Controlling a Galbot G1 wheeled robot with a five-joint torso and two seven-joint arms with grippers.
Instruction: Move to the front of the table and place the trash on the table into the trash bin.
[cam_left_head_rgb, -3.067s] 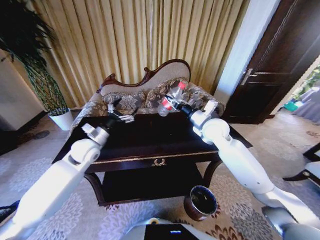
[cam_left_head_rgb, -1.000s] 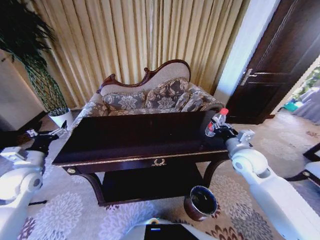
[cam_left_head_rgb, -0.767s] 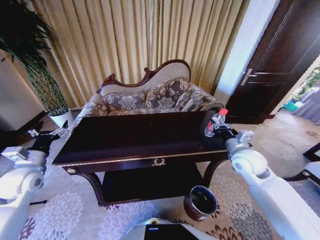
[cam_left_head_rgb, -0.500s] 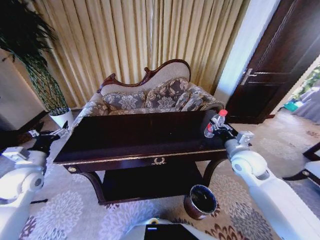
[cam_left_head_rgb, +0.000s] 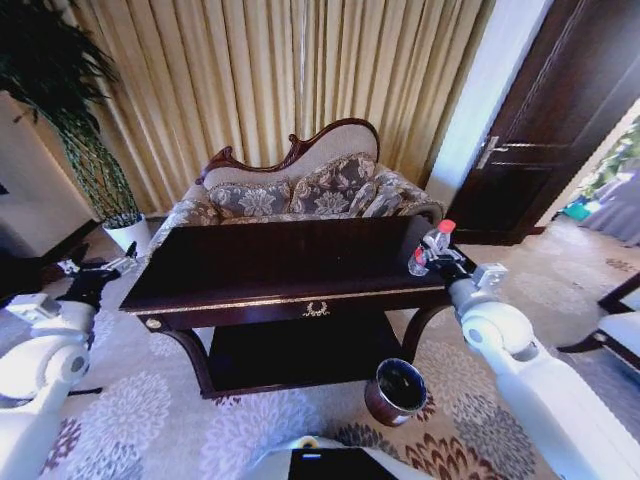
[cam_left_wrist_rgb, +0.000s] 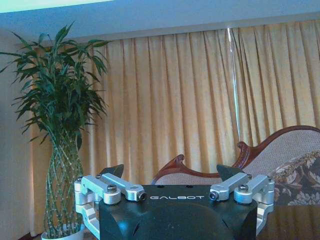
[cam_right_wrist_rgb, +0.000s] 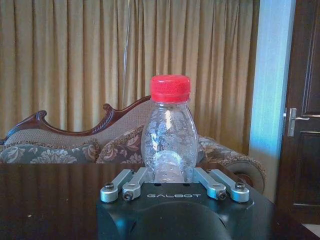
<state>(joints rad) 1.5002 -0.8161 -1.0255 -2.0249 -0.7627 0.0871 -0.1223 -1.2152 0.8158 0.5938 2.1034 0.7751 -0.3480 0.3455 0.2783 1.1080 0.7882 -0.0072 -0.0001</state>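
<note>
The right gripper (cam_left_head_rgb: 432, 252) clamps the bottle (cam_right_wrist_rgb: 168, 135) low on its body; the thin, light, empty plastic crushes easily, and the left gripper (cam_left_wrist_rgb: 170, 172) idles open.

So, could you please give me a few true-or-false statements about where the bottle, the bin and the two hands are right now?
1. The right hand grips the bottle. True.
2. The bottle's cap is blue. False: it is red.
3. The trash bin stands on the table. False: it is on the carpet, by the table's right front leg.
4. The left hand is open, holding nothing. True.
5. The bottle lies inside the bin. False: it is held upright over the table's right end.
</note>
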